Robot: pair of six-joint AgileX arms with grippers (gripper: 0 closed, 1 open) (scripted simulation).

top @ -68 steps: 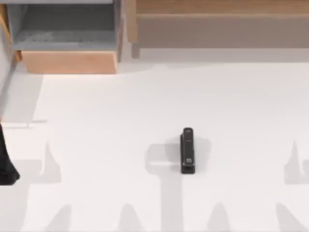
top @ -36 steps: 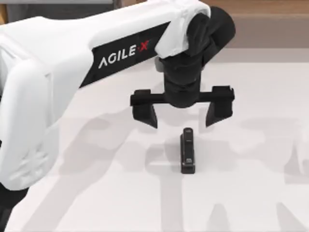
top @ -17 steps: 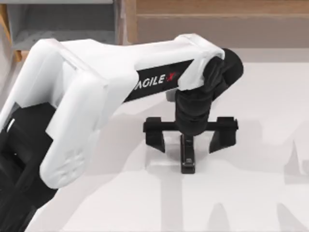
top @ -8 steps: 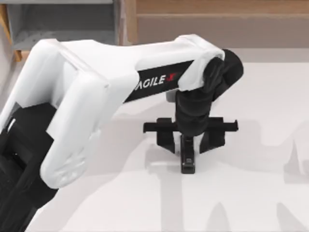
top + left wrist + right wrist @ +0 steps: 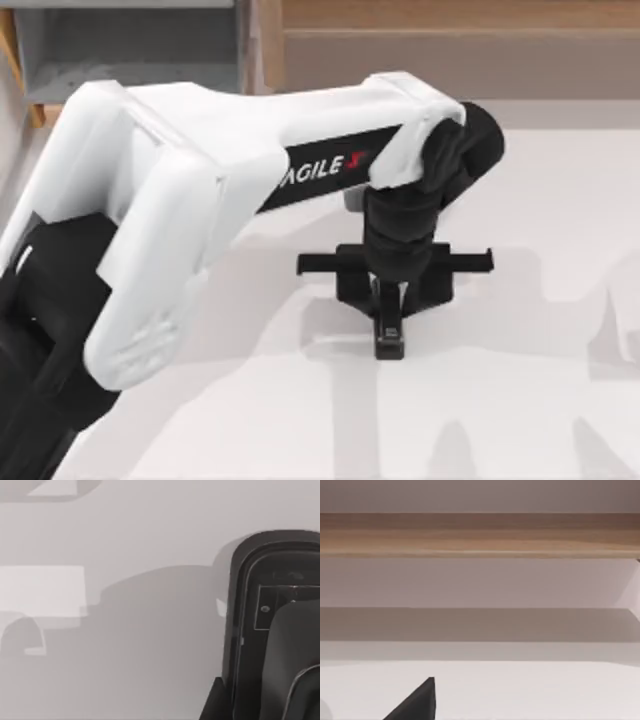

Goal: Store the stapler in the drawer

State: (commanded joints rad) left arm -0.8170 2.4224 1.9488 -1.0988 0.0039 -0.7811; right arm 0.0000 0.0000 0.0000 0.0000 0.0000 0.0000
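The stapler (image 5: 389, 335), a narrow black bar, lies on the white table right of centre. Its far end is hidden under my left gripper (image 5: 390, 290), which has come down over it from above. The fingers press against both of its long sides, so the gripper is shut on it. The left wrist view shows the stapler (image 5: 250, 630) close up, still resting on the table. The drawer (image 5: 130, 45) stands open at the back left with its grey inside showing; my left arm covers its front. One dark fingertip (image 5: 420, 700) of the parked right gripper shows in the right wrist view.
A long brown wooden unit (image 5: 450, 40) runs along the back right of the table and also appears as the wooden unit (image 5: 480, 535) in the right wrist view. The big white left arm (image 5: 180, 200) reaches across the table's left half, between the stapler and the drawer.
The left arm swung in from the left and lowered over the stapler. Over the last second its fingers closed from wide apart onto the stapler's sides. The stapler has not moved.
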